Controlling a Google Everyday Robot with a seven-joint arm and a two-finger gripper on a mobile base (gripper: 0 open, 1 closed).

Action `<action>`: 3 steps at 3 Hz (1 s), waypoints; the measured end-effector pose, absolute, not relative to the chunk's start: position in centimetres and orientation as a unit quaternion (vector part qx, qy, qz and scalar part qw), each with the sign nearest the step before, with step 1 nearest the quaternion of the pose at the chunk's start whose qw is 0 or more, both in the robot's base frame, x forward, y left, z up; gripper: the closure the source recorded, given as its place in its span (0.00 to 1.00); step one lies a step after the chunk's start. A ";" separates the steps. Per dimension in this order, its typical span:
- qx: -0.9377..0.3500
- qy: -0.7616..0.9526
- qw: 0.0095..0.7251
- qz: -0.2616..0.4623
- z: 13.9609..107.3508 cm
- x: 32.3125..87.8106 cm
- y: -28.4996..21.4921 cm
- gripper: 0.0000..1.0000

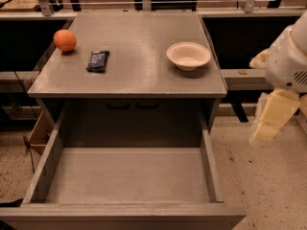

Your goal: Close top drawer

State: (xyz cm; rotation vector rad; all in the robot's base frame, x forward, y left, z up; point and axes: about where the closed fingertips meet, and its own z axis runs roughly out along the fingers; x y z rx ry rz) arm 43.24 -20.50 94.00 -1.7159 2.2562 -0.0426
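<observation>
The top drawer point(127, 176) of the grey cabinet point(134, 56) is pulled far out toward me. Its big smooth-sided box is empty, and its flat front panel point(120, 217) lies at the bottom edge of the view. My gripper point(269, 126) hangs at the right edge of the view, cream-coloured under a white arm housing point(288, 63). It is in the air to the right of the drawer's right wall, above the floor, and touches nothing.
On the cabinet top lie an orange point(64, 40) at the left, a dark snack packet point(98, 61) and a white bowl point(188, 55) at the right. A brown box point(38, 133) sits on the floor at the left. Speckled floor point(259, 186) lies to the right.
</observation>
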 end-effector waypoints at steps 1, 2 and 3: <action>-0.589 0.795 0.140 0.021 87.7 42.1 -18.5 0.00; -0.585 0.798 0.130 0.058 82.3 40.3 -16.0 0.00; -0.588 0.793 0.125 0.102 78.0 38.2 -12.7 0.00</action>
